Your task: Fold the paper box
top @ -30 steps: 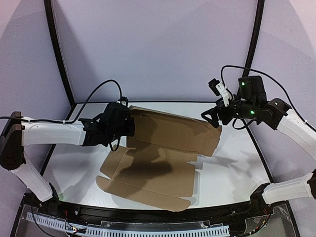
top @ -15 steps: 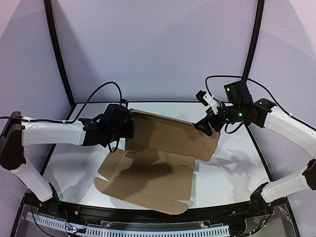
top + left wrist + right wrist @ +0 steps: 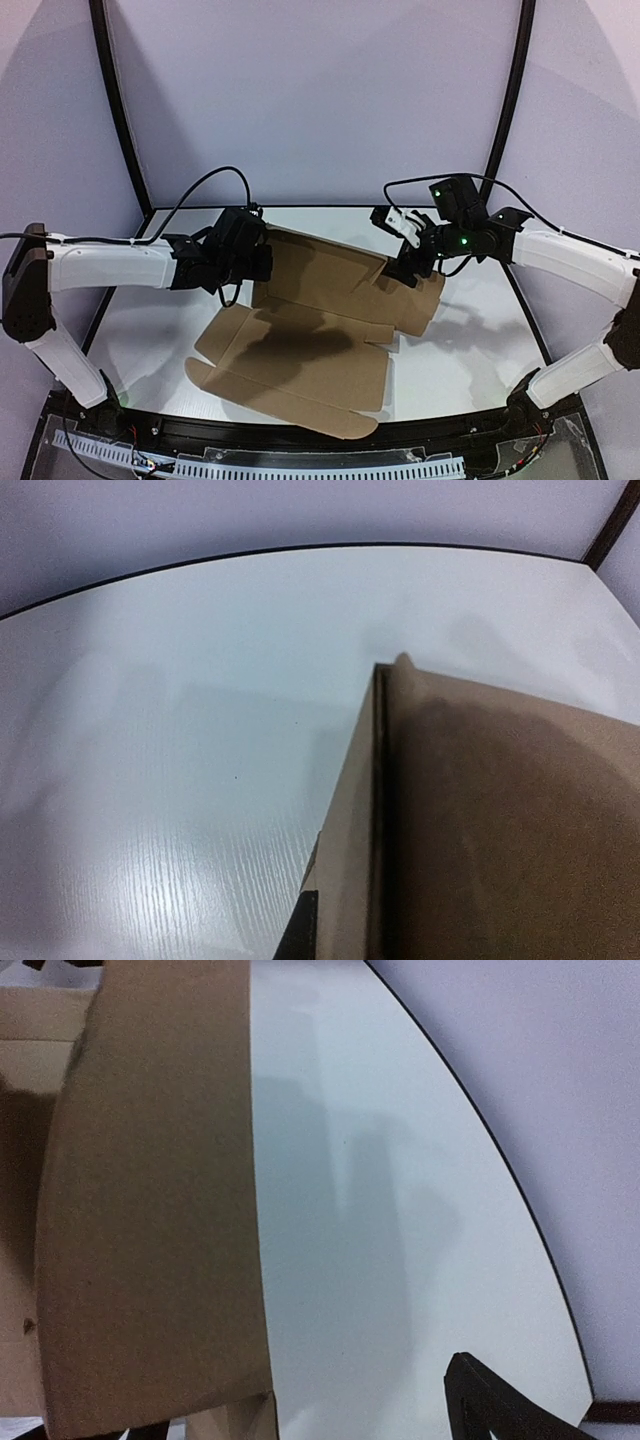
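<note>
The left arm reaches out low from its side of the table [image 3: 470, 330], forearm nearly level. The left gripper [image 3: 263, 260] is pinched tight on the left end of the paper box [image 3: 300, 350], at the upright far panel. Its wrist view shows the folded cardboard edge running straight down toward one dark finger [image 3: 298, 932].

The right arm bends in from its side with the elbow high. Two small green lights glow on its wrist. The right gripper [image 3: 402, 268] points down and inward at the right end of that same raised panel. Its jaws stand wide apart and hold nothing. In its wrist view the brown panel fills the side by one finger, while the other finger [image 3: 495, 1400] hangs over bare white table.

The box is plain brown cardboard. Its lower panels and flaps lie flat, spread toward the arm bases, below and between the two grippers.

Compared with a second ago, the right gripper has shifted a little inward at the panel's right end. The sheet has slid a little toward the left arm. The left gripper has hardly moved.
</note>
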